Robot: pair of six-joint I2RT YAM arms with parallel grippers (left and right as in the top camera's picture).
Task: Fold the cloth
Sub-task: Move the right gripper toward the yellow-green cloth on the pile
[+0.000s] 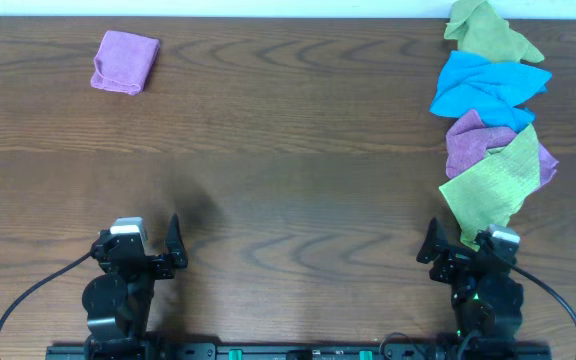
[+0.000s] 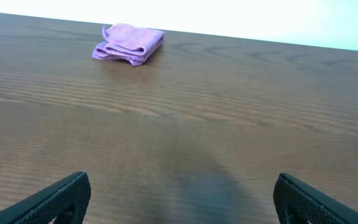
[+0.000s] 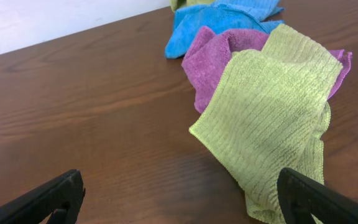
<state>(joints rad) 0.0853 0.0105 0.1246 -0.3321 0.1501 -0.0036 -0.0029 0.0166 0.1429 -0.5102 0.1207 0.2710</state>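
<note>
the big brown wooden table (image 1: pixel 298 150) holds everything. the lime yellow-green ribbed cloth (image 1: pixel 493 185) lies rumpled at the right, on top of a crumpled purple cloth (image 1: pixel 473 135), just in front of the right gripper (image 1: pixel 460 248). behind them lie a bright blue cloth (image 1: pixel 483 85) and a dull olive-green cloth (image 1: pixel 488 30). both grippers, left gripper (image 1: pixel 150 240) too, have jaws wide apart, holding nothing. a small folded purple cloth (image 1: pixel 125 62) sits far left.

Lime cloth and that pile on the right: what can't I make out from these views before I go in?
- Lime cloth: its near end is cut off by the frame bottom in the right wrist view, and partly hidden overhead by the right gripper.
- Purple cloth beneath it: mostly covered by the lime cloth.
- Olive cloth: cut off by the top edge.
- Left wrist view: the pile is out of frame.
</note>
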